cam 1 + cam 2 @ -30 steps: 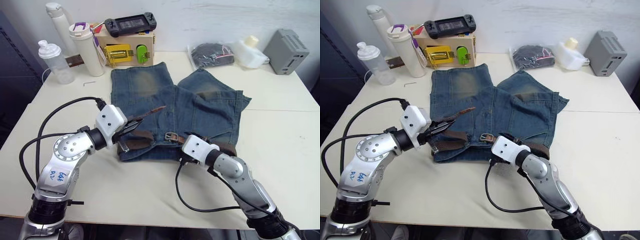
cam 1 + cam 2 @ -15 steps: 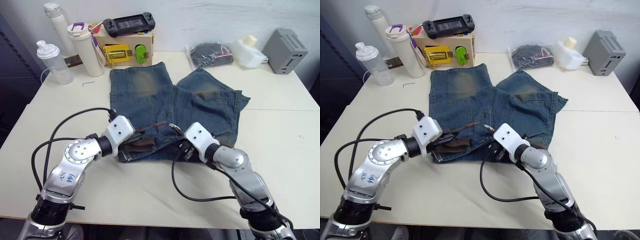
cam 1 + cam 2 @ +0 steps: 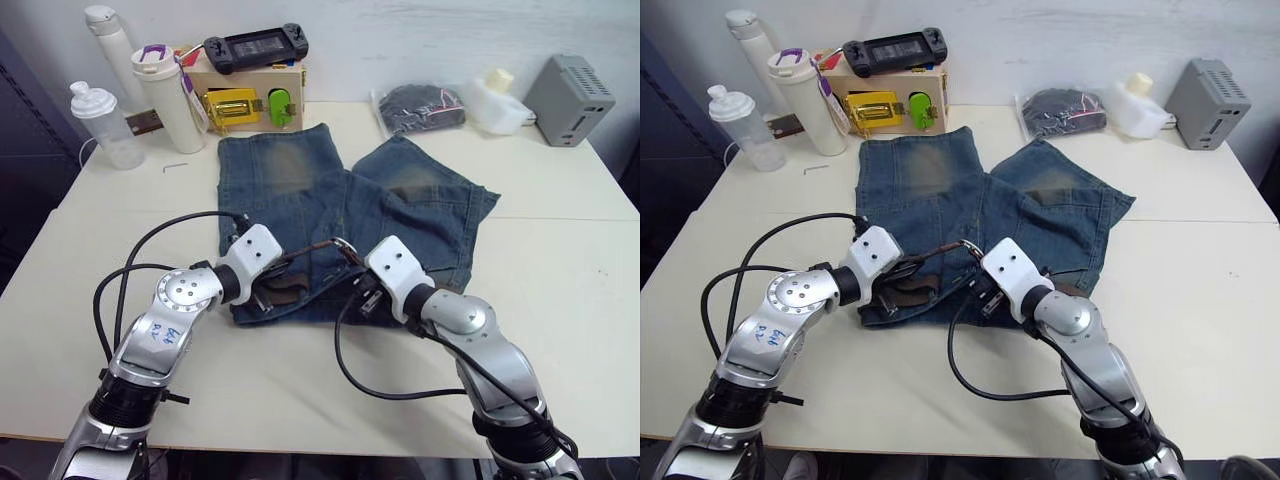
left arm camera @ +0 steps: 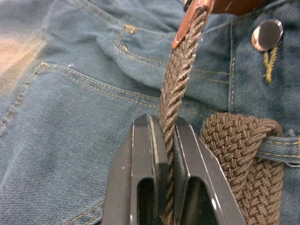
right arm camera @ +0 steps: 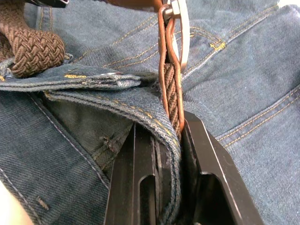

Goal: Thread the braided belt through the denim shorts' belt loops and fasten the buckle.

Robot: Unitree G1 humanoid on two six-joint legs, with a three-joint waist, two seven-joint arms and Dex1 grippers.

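Belt (image 4: 176, 93) ends pinched mid-waistband

A white table (image 3: 560, 260) carried the denim shorts (image 3: 300, 200). Bottles (image 3: 100, 125), a wooden box (image 3: 250, 95), a pouch (image 3: 425, 108) and a grey unit (image 3: 567, 88) lined its far edge.

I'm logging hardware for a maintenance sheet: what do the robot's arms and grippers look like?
Both arms are silver-grey metal with round bolted joints, white boxy wrist housings and looping black cables. The left arm carries blue handwritten marks. The left gripper and right gripper each have two flat black fingers.
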